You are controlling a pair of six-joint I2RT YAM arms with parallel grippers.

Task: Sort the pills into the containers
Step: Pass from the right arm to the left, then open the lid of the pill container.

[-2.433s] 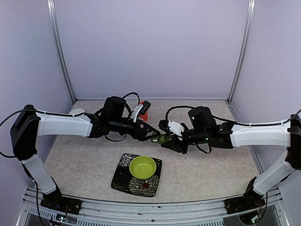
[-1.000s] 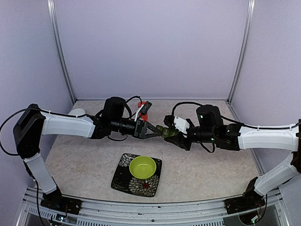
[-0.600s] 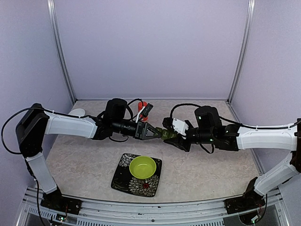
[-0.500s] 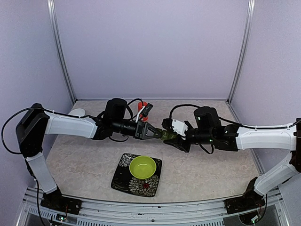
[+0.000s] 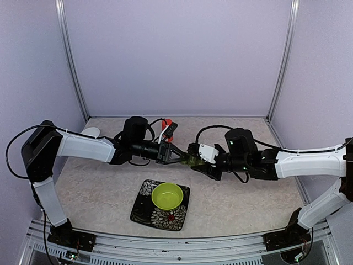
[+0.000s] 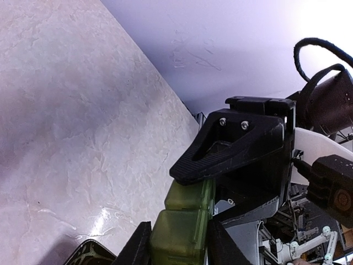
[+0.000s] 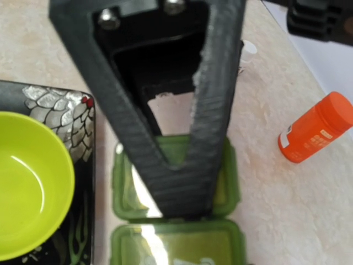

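The dark green pillbox (image 5: 191,160) hangs above the table between my two grippers. My left gripper (image 5: 179,157) is shut on its near compartment; in the left wrist view (image 6: 179,243) the fingers press both faces of the pillbox (image 6: 182,226). My right gripper (image 5: 200,162) grips the other end; one of its fingers (image 6: 237,143) rests against the far compartment. In the right wrist view the pillbox (image 7: 176,243) has its lids shut, and a left finger (image 7: 187,165) lies over one lid. My right fingertips are out of that frame. No pills show.
A lime-green bowl (image 5: 167,196) sits on a black patterned plate (image 5: 144,208) in front of the grippers, also in the right wrist view (image 7: 27,182). An orange bottle (image 7: 314,130) lies behind, partly hidden by the left arm (image 5: 168,126). A white round lid (image 5: 91,132) lies far left.
Both grippers shifted only a little, with the pillbox already off the table. Both stay on the pillbox.
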